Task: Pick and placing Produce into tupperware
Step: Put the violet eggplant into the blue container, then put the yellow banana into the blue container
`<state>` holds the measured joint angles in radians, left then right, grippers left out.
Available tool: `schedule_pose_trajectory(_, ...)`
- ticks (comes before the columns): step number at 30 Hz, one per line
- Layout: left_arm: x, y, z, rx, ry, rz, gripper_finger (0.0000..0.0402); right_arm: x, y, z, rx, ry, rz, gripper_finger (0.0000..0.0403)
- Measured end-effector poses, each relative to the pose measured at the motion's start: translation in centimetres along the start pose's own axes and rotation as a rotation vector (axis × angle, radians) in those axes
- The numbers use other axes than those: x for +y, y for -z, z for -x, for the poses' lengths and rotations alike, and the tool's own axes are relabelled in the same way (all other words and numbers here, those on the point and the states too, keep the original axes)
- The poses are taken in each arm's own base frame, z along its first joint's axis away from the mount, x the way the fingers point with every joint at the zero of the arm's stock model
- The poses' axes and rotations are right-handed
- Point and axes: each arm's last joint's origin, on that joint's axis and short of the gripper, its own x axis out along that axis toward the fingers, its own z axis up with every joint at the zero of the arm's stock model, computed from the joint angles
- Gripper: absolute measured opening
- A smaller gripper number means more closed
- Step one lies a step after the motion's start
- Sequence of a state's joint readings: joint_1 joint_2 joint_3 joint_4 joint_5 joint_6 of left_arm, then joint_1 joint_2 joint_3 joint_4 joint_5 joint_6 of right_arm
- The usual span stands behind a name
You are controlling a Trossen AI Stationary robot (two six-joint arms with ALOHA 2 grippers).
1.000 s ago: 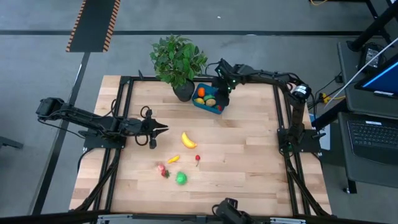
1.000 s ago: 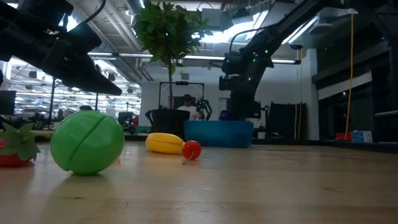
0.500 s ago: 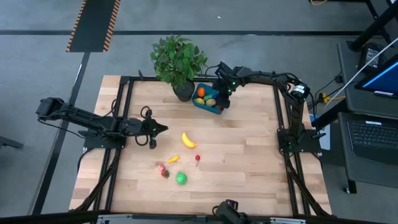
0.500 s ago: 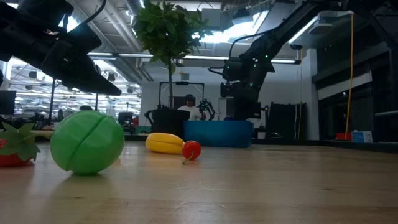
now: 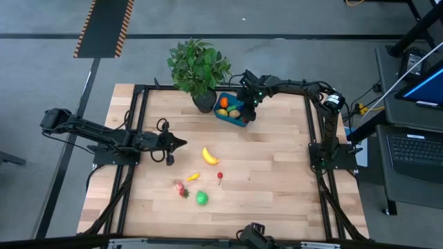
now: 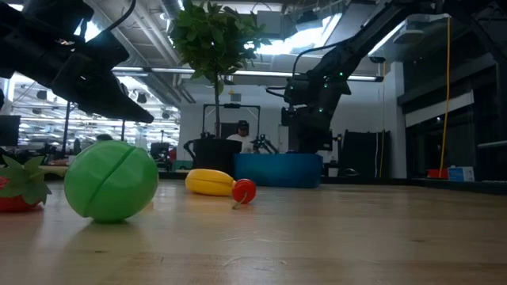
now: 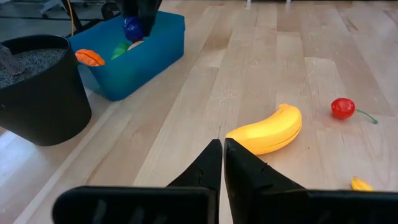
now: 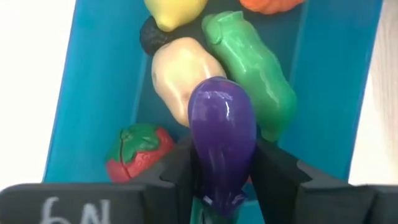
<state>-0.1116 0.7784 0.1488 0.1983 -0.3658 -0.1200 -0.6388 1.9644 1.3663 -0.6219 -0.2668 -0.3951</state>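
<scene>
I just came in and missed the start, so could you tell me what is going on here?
The right end effector holds a purple eggplant over the teal tupperware, which already contains several pieces. The left end effector hangs shut above the table beside the banana. A cherry, green piece and strawberry are not yet packed.

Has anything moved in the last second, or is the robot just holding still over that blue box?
Only a little. The right hand, shut on the purple piece, has shifted slightly over the teal container and has not let go. The left hand has just closed near the banana; the loose pieces on the table have not moved.
</scene>
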Motion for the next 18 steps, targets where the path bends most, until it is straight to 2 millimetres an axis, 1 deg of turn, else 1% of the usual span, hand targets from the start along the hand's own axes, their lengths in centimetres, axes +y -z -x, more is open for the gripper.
schedule_pose_trajectory(7, 0.00, 0.00, 0.00, 0.000, 0.000, 0.000, 0.0031, 0.23, -0.26, -0.08, -0.013, 0.003, -0.008, 0.0180)
schedule_pose_trajectory(14, 0.00, 0.01, 0.00, 0.000, 0.000, 0.000, 0.0050, 0.19, -0.36, -0.08, -0.023, 0.008, -0.010, 0.0208)
schedule_pose_trajectory(18, 0.00, 0.00, 0.00, 0.000, 0.000, 0.000, 0.0059, 0.13, -0.65, 0.14, -0.032, 0.013, -0.017, 0.0216)
